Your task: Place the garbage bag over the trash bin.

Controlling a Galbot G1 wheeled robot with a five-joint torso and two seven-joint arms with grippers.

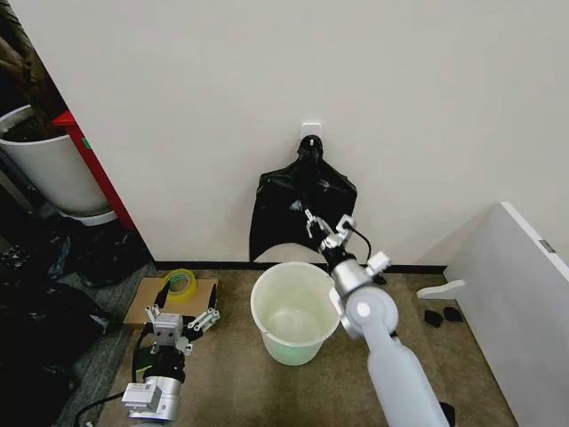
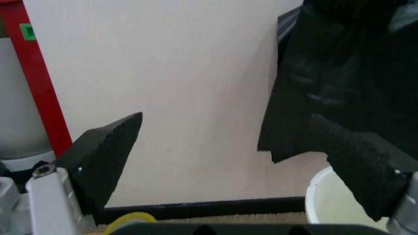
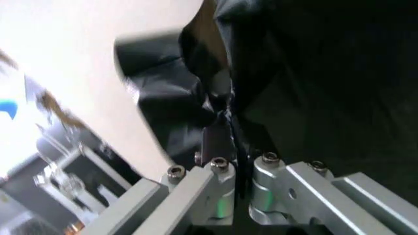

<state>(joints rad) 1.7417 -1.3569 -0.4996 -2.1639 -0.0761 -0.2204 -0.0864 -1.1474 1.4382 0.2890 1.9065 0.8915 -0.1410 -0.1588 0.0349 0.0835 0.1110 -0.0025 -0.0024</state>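
The trash bin [image 1: 267, 334], a small round white bucket, stands open on the floor by the wall; its rim [image 2: 320, 188] also shows in the left wrist view. Above it a flat black bag bundle [image 1: 284, 200] hangs from a wall hook [image 1: 309, 132]. My right gripper [image 1: 327, 227] reaches up over the bin to the bundle's lower front. In the right wrist view it [image 3: 232, 147] is shut on a fold of glossy black film, the garbage bag [image 3: 196, 98]. My left gripper [image 1: 182, 316] waits low to the left of the bin, open [image 2: 225, 120] and holding nothing.
A yellow tape roll [image 1: 182, 283] lies on a cardboard sheet [image 1: 147, 302] behind the left gripper. A large white plant pot [image 1: 49, 165] and a red post [image 1: 93, 169] stand far left. A white panel [image 1: 516, 294] leans at the right, with small black objects [image 1: 442, 315] beside it.
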